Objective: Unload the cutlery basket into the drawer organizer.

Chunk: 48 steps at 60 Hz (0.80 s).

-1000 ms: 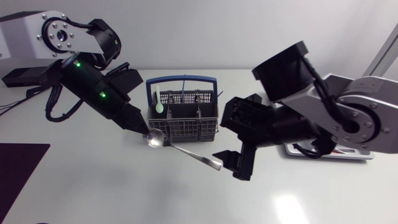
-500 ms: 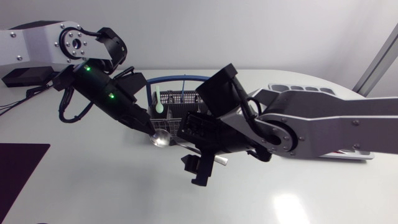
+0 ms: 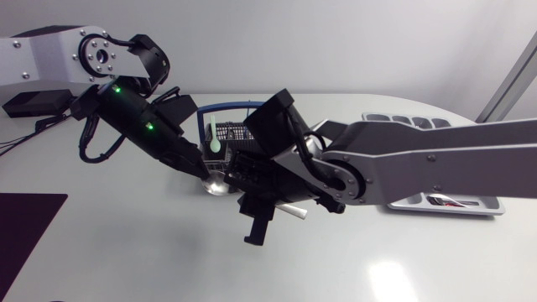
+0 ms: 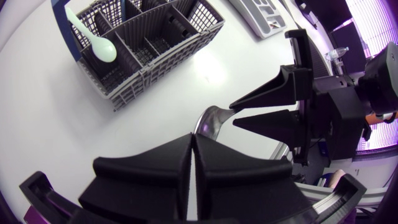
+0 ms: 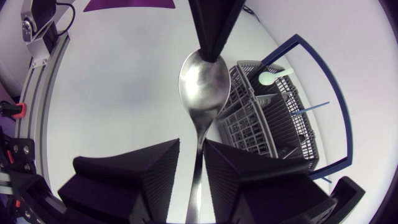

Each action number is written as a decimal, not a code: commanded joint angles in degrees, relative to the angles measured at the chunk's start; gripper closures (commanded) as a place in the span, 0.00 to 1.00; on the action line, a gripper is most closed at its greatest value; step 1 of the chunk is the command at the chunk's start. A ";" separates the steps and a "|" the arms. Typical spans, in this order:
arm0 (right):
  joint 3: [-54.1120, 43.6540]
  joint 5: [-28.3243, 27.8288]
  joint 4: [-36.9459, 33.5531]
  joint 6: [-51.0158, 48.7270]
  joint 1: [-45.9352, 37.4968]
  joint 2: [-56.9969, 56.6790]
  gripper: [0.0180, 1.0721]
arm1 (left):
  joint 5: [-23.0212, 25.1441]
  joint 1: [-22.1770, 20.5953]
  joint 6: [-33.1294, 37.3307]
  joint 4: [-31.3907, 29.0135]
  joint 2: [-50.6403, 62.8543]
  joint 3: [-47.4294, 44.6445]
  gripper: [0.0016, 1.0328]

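A metal spoon [image 3: 216, 184] hangs above the table in front of the grey cutlery basket [image 3: 244, 134]. My left gripper [image 3: 204, 172] is shut on the tip of its bowl [image 5: 202, 81]. My right gripper [image 5: 193, 146] stands around the spoon's handle, its fingers [image 5: 149, 165] close on either side with thin gaps showing. In the left wrist view the right gripper [image 4: 233, 113] points at the spoon's bowl [image 4: 213, 121] just ahead of my shut left gripper [image 4: 194, 140]. A pale green spoon [image 3: 215, 139] stands in the basket [image 4: 143, 50]. The white drawer organizer [image 3: 436, 201] lies at the right, partly hidden by my right arm.
The basket [image 5: 261, 130] has a blue handle hoop [image 5: 323, 81] arching over it and a thin blue stick [image 5: 308, 109] inside. A dark mat [image 3: 25, 222] lies at the table's left front. Bare table lies in front of the arms.
My right arm swung left across the basket to the spoon's handle, and its fingers narrowed around it. The left gripper kept hold of the spoon and shifted slightly right.
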 commanded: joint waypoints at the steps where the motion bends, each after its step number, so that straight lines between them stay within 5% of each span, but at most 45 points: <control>1: 1.43 0.40 0.04 1.15 0.36 1.55 0.87 | 1.16 0.36 -1.46 -0.11 0.92 1.64 0.97; 26: -1.74 0.31 -1.01 0.09 0.36 0.58 0.94 | 2.74 -0.17 -2.95 0.16 0.13 1.29 0.96; 37: -4.90 -0.22 -1.28 -0.17 0.28 -2.32 0.94 | 5.02 0.18 -5.76 2.71 -2.07 2.87 0.62; 48: -8.68 -0.66 -2.59 -0.35 -0.51 -6.71 0.94 | 5.29 1.06 -9.72 7.63 -5.67 3.83 0.49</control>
